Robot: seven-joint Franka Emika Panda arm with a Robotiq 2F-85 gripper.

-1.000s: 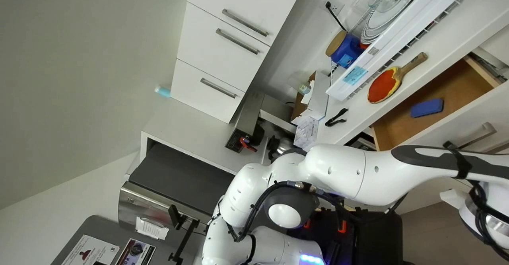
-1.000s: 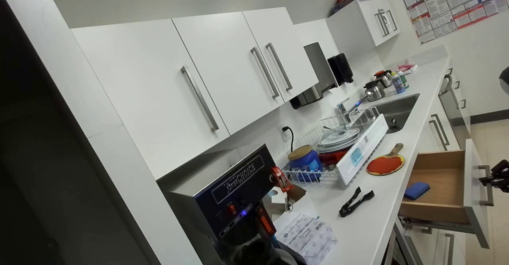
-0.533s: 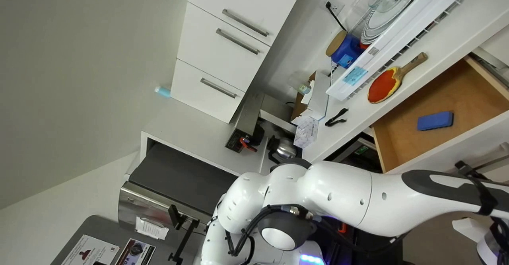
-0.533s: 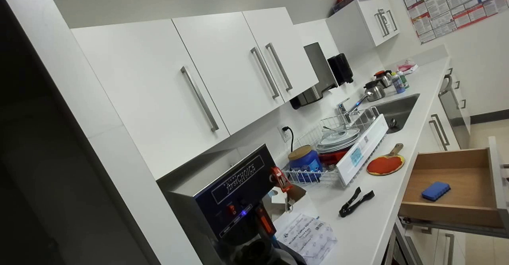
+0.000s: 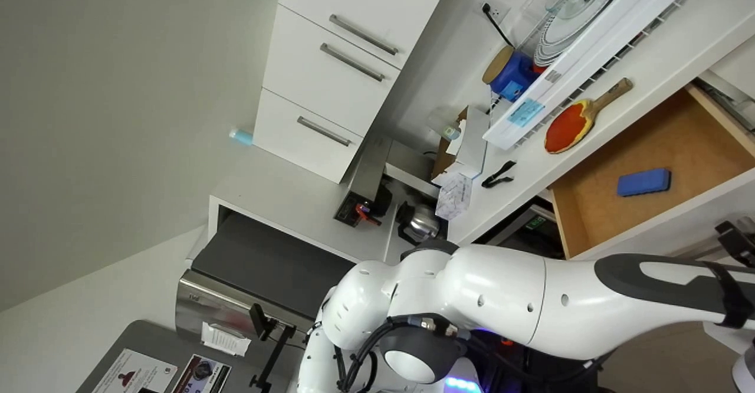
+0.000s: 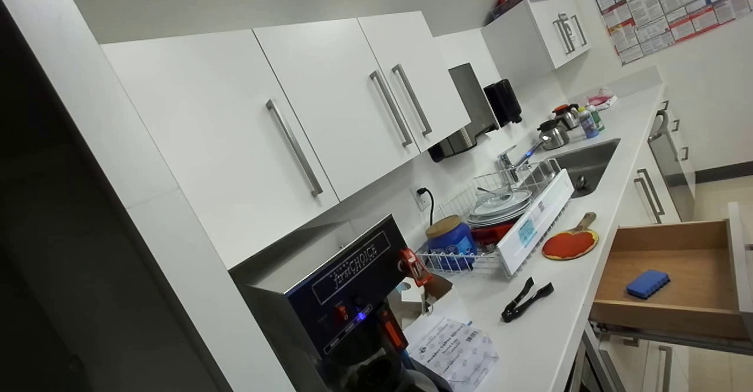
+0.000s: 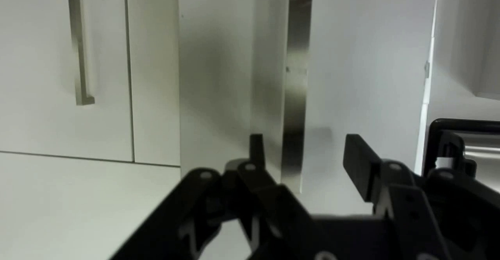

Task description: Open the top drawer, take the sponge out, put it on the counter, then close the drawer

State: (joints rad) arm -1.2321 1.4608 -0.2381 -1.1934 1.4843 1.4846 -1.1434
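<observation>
The wide, shallow tan-wood drawer with a flat white front stands open, presumably so the small, rectangular blue sponge can be reached from above. In an exterior view that sponge lies on the drawer's floor, at 4 o'clock from the round red paddle on the long white countertop. The wrist view shows the black end effector spread wide, holding nothing; the slim silver bar handle runs toward 12 o'clock between its fingers, seemingly touching neither, a gap that should let them back off without dragging the drawer.
</observation>
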